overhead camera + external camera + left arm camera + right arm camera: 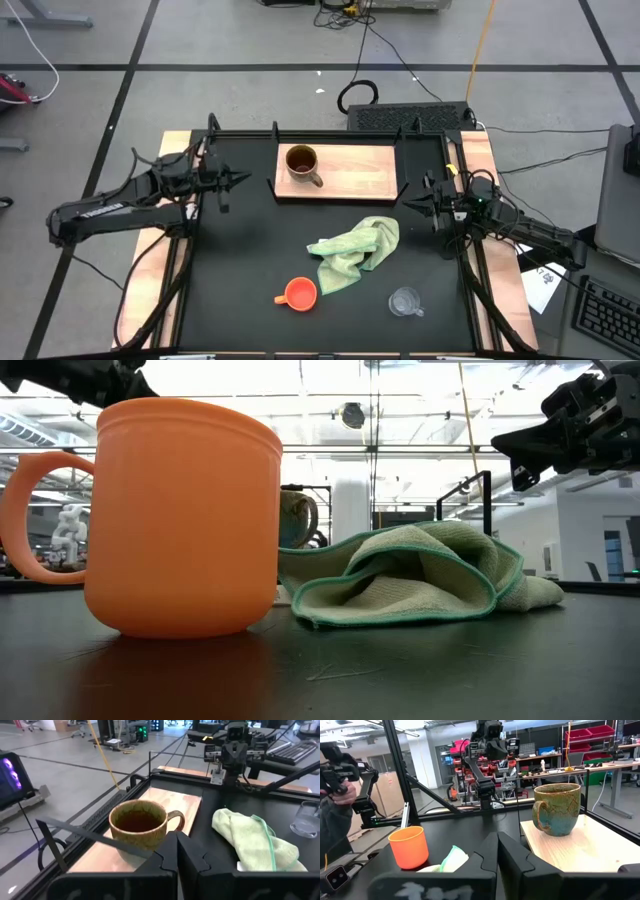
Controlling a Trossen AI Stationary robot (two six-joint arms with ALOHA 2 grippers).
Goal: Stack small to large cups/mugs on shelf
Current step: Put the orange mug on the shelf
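Both arms hang low at the table's sides, the left gripper (243, 181) and right gripper (405, 203) with fingers pressed together, holding nothing. The brown mug (303, 165) stands on the shelf (360, 172); the orange cup (299, 293) and glass cup (405, 302) flank the green cloth (355, 252).

crumpled light green cloth (353, 254), black tabletop (240, 250)

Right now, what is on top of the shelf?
Only the brown mug stands on the shelf, toward its left end. The mug looks dark inside; its bottom cannot be made out. The board under the mug is visible.
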